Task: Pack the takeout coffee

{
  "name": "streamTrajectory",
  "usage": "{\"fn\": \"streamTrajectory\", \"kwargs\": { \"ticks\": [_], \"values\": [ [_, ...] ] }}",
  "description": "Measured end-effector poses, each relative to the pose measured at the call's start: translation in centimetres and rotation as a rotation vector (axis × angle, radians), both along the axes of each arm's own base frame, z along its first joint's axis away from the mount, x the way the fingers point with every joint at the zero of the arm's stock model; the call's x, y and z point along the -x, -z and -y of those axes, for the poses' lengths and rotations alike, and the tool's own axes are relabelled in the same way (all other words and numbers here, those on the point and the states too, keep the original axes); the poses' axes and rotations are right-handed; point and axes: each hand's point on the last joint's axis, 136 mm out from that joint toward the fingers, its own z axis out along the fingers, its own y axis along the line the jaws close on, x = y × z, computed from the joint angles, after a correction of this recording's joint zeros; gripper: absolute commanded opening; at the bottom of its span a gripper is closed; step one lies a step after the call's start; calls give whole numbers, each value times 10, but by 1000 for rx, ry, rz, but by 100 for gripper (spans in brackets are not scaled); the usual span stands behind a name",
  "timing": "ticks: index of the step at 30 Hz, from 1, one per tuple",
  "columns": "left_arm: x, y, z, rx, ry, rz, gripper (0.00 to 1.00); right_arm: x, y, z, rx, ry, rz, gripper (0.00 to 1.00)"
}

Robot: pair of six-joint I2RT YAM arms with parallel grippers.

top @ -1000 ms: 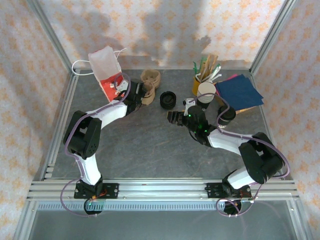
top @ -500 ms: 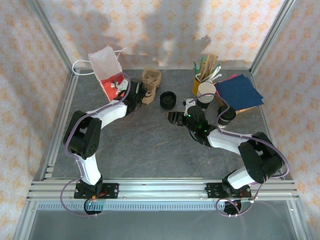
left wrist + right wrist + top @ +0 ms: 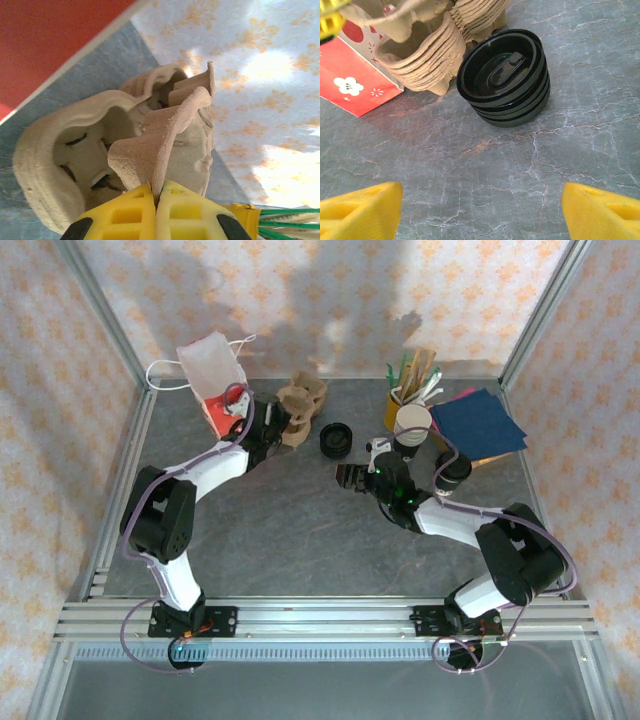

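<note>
Bag point(image 3: 370, 95) shows white blossom point(image 3: 348, 85) (left jaws pinch carrier point(image 3: 165, 130)).

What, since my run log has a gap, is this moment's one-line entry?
left pincer: shut on pulp cup carrier | right pincer: open, facing black lids

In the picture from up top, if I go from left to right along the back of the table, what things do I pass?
red-and-white paper bag → cup carriers → stack of black lids → stack of white cups → blue napkins
</note>
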Motion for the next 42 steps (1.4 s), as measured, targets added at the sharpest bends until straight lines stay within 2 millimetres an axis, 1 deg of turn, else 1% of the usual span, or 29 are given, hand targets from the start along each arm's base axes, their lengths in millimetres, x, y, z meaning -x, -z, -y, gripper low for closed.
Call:
{"fn": "streamTrajectory", "kwargs": {
  "ticks": [5,8,11,14,16,19,22,25,28,30,31,33,35,36,39,42],
  "values": [
    [2,-15,2,-5,28,29,0,0,-1,0,0,3,2,82],
    [5,-29,3,-17,48,55,0,0,-9,0,-11,2,19,82],
    [12,-48,2,-46,76,83,0,2,-22,-1,-34,-12,43,82],
    [24,-74,-2,-93,101,122,0,2,-35,-6,-44,-33,46,82],
    [35,-94,-6,-135,122,155,0,-1,-51,-12,-59,-54,52,81],
    [55,-119,-12,-201,155,204,0,1,-78,-19,-88,-90,66,81],
    [74,-131,-15,-277,203,227,0,3,-111,-25,-115,-125,82,80],
    [92,-128,-15,-343,266,222,0,7,-142,-33,-141,-168,96,79],
    [111,-115,-13,-393,339,203,0,10,-164,-38,-146,-201,88,78],
    [122,-106,-11,-413,392,191,0,10,-175,-42,-136,-217,74,77],
    [128,-101,-9,-421,424,186,0,10,-180,-47,-129,-226,68,77],
    [137,-94,-4,-426,477,179,0,10,-185,-58,-111,-246,50,77],
    [144,-89,2,-423,531,175,0,10,-182,-71,-85,-265,19,77],
    [148,-87,4,-421,554,175,0,11,-177,-78,-71,-274,-2,77],
    [158,-80,11,-405,610,175,0,14,-154,-91,-11,-285,-71,77],
    [167,-78,14,-387,647,178,0,15,-129,-96,53,-274,-136,76]
  ]
}}
